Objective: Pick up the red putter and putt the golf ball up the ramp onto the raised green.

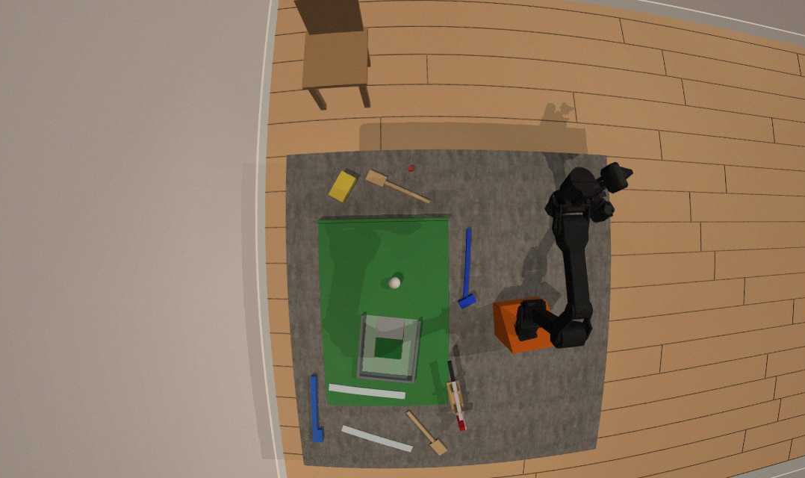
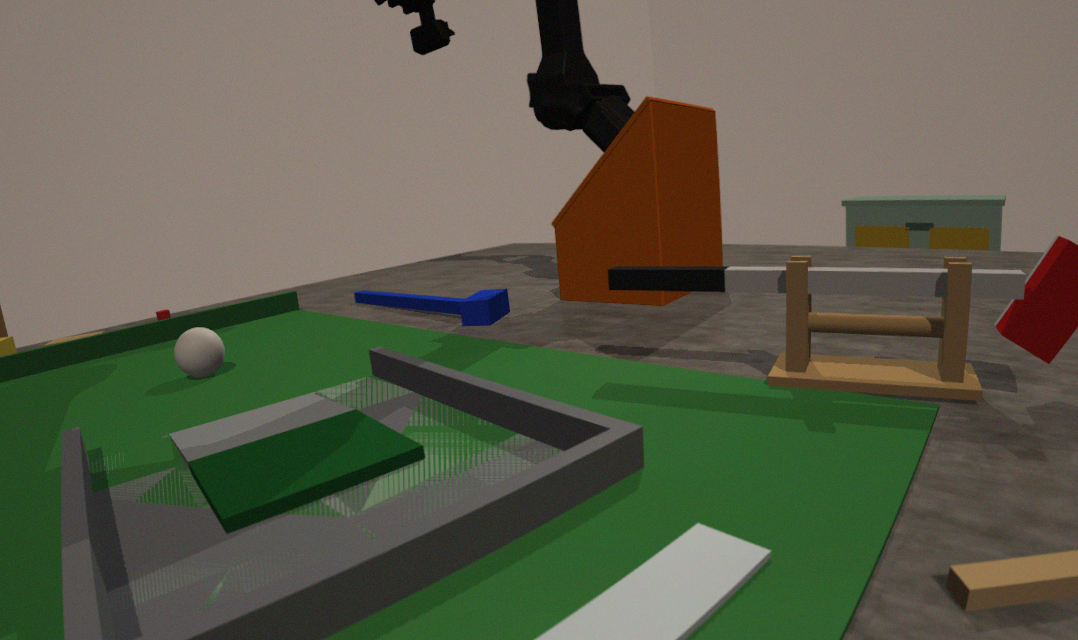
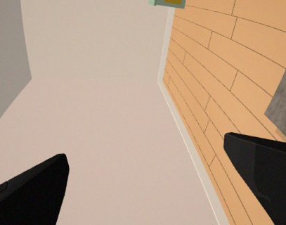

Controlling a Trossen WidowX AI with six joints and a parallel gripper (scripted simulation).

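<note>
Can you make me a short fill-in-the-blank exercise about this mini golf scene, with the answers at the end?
1. The golf ball rests on the ____ mat.
2. The red putter lies across a small wooden ____.
3. The gripper is ____ and holds nothing.
4. The arm's base stands on an ____ block.

Missing words: green; stand; open; orange
</note>
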